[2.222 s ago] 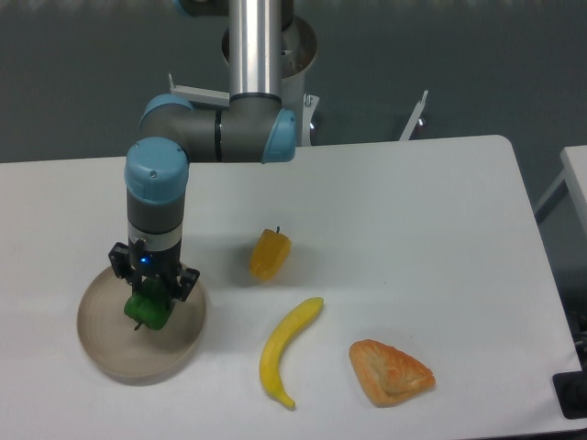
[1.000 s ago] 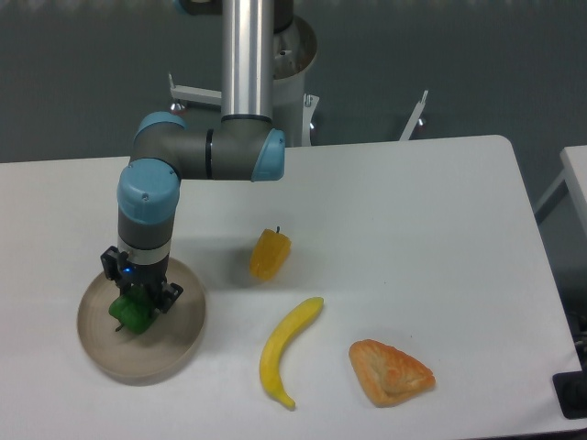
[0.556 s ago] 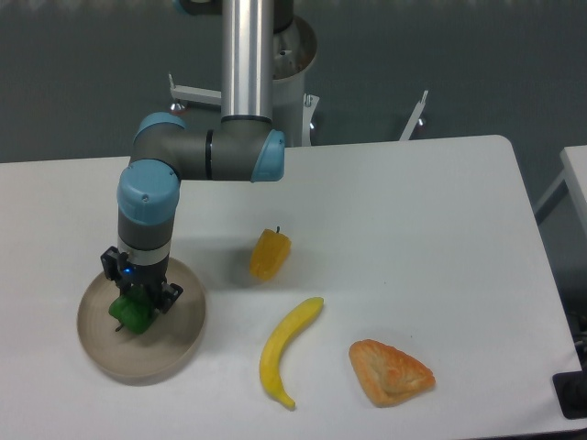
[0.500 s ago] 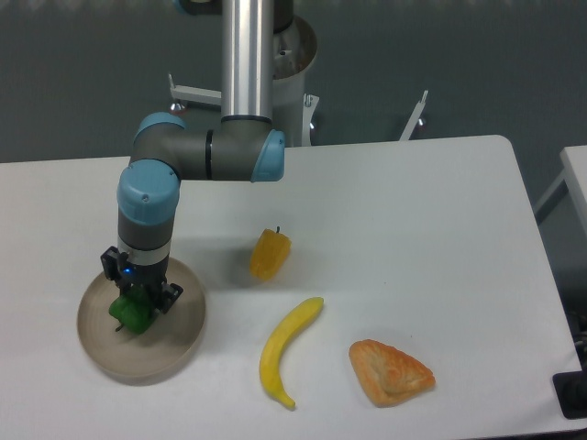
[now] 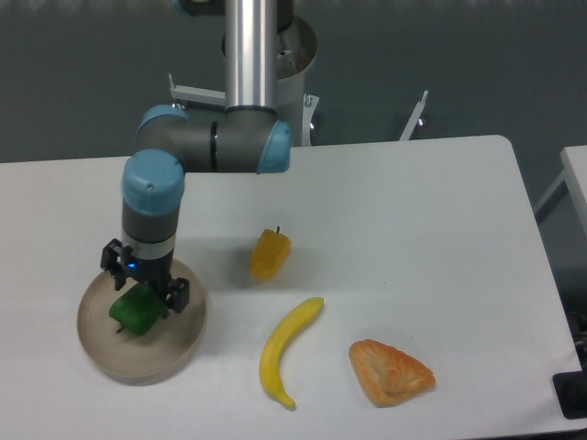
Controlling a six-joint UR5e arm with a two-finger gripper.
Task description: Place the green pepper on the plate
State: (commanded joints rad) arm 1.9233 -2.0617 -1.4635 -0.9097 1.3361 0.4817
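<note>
The gripper [image 5: 143, 286] hangs at a slight tilt over the left part of the plate [image 5: 183, 346], and its two black fingers look spread, one at the left by the plate's far rim and one at the right. The green pepper [image 5: 134, 313] sits just below and a little nearer than the fingers, and I'd say it is let go: the fingers appear to stand above it and to either side, not pinching it. From where I stand I can't be sure there is no light contact at the top of the pepper, since the fingers overlap it in my line of sight.

The pepper itself lies inside the plate, left of the middle, its underside on the dish floor as far as I can judge, with its dark stem pointing toward the near left.

So the main job seems done: the pepper is on the plate. What's left, I reckon, is only for the arm to lift clear without nudging the pepper off its spot.

Out to the right on the white table [image 5: 413, 202] lie the other items, none of them touched: a yellow-orange pepper [image 5: 270, 254] near the middle, a banana [image 5: 285, 350] closer to the near edge, and a golden pastry [image 5: 389, 372] farther right of that. All three are well apart from the plate.
</note>
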